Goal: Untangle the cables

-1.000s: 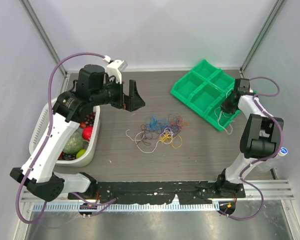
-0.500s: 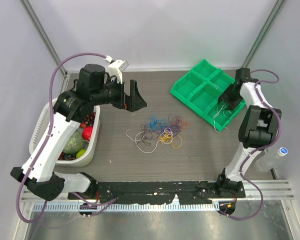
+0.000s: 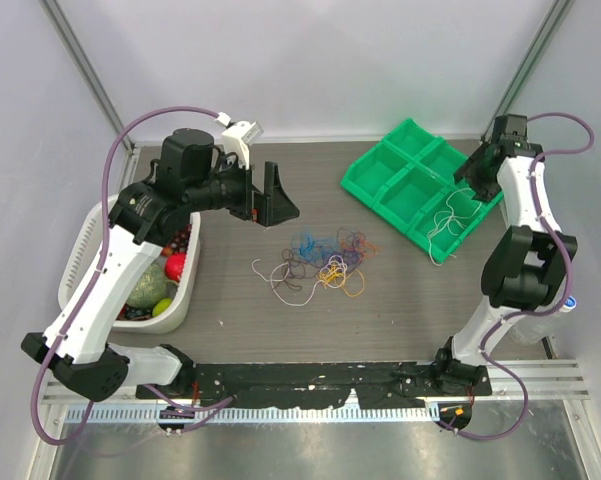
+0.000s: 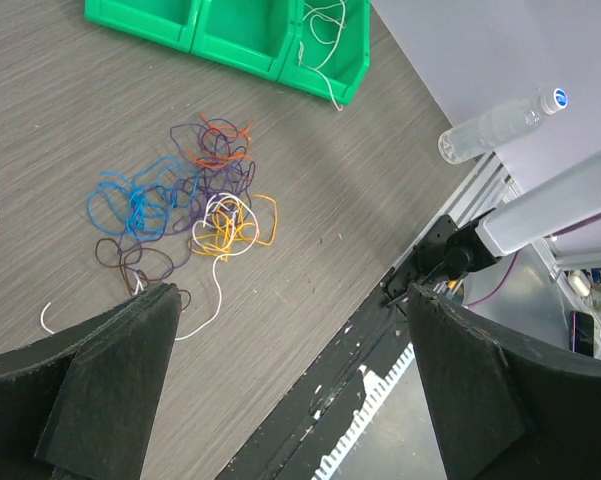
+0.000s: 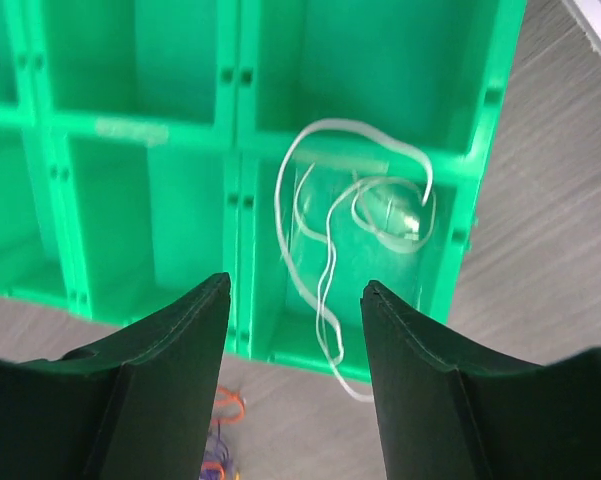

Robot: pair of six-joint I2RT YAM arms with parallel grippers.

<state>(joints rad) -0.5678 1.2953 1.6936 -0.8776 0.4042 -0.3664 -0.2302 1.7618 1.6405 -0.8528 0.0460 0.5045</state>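
Note:
The cables (image 3: 325, 258) lie in a loose tangle of blue, purple, orange, yellow and white strands mid-table, also seen in the left wrist view as a pile (image 4: 180, 205). One white cable (image 5: 326, 300) lies apart in a corner compartment of the green bin (image 5: 140, 180), its end hanging over the bin's wall onto the table (image 3: 442, 228). My right gripper (image 5: 295, 283) hovers open above that compartment, holding nothing (image 3: 478, 178). My left gripper (image 3: 267, 203) hangs open above the table, up and to the left of the tangle (image 4: 290, 292).
The green bin (image 3: 410, 185) has several compartments and sits at the back right. A white basket (image 3: 80, 270) with fruit stands at the left edge. A water bottle (image 3: 560, 305) stands off the table's right side. A black rail runs along the near edge.
My right gripper has opened and let go of the white cable, which now rests in the bin. The right arm has lifted away toward the back. The left gripper shifted slightly right.

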